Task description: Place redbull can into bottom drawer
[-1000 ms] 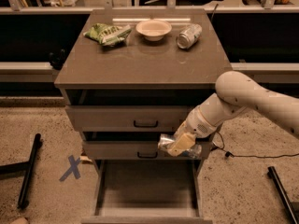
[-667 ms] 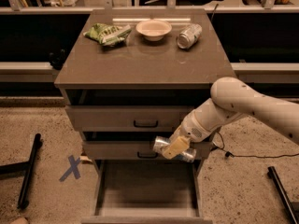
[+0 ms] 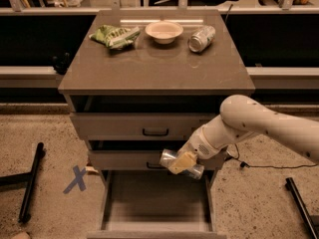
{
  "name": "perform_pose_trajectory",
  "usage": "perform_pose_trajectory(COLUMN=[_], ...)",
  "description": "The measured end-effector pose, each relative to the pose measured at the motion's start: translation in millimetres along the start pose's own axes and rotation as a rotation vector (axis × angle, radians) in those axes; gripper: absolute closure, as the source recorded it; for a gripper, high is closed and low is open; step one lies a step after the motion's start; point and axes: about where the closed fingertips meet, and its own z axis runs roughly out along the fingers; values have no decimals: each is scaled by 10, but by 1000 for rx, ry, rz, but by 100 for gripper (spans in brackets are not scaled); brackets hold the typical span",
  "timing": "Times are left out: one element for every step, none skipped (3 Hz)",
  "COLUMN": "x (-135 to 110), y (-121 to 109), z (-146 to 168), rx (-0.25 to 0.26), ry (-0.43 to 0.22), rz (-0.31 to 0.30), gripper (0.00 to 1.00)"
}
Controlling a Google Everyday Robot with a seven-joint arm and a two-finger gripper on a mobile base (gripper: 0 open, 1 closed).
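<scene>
My gripper [image 3: 182, 163] is shut on the redbull can [image 3: 172, 159], which lies sideways in the fingers with its shiny round end pointing left. It hangs in front of the middle drawer, just above the back right part of the bottom drawer [image 3: 154, 203]. The bottom drawer is pulled out and its flat grey floor shows nothing on it. My white arm reaches in from the right.
On the cabinet top [image 3: 154, 66] lie a green chip bag [image 3: 114, 35], a white bowl [image 3: 164, 31] and a shorter silver can [image 3: 202, 38] on its side. A blue tape cross [image 3: 76, 179] marks the floor at left, beside a black bar [image 3: 31, 188]. A cable [image 3: 269, 166] runs at right.
The gripper with the can has moved left and slightly down, closer over the open bottom drawer. Nothing else has moved.
</scene>
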Motion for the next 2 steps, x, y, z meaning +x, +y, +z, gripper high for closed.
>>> perform_pose_trajectory(x=[193,460], y=[-211,-543], z=[242,555], rx=[63,107], ry=[20,15], rz=[-1,-7], gripper=[100,100])
